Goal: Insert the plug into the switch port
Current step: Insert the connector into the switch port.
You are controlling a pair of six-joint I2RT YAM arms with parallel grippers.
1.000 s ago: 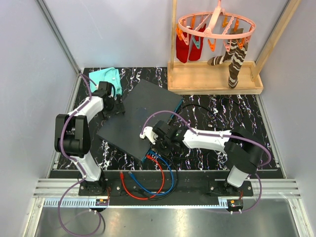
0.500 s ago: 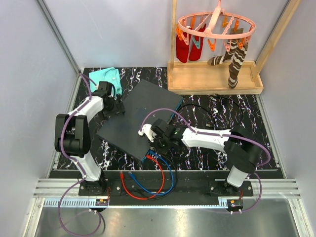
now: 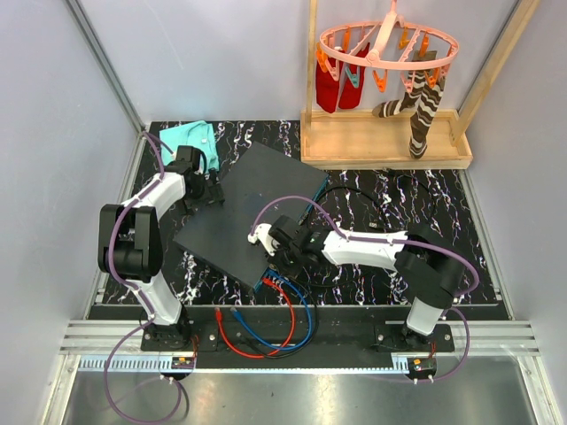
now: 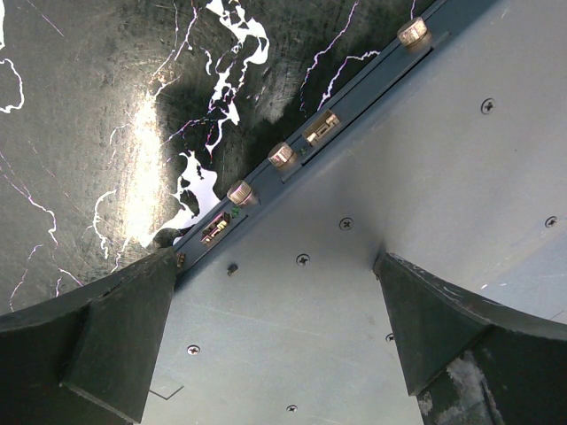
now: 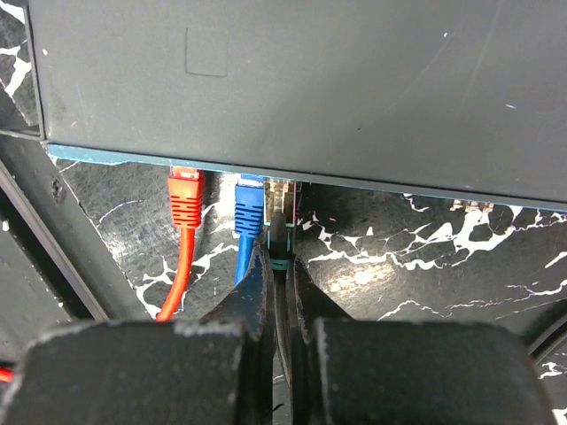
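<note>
Switch (image 3: 244,204) lies flat and askew on the black marbled table (image 3: 390,199), between the two arms. At its far left edge the left gripper (image 3: 213,189) stands with its fingers spread wide over that edge. Along the near teal edge sit an orange plug (image 5: 184,199), a blue plug (image 5: 250,205), then the plug (image 5: 280,197), seemingly at a port, though shadow hides how deep. The right gripper (image 5: 279,266) is pinched tight on its rear end.
</note>
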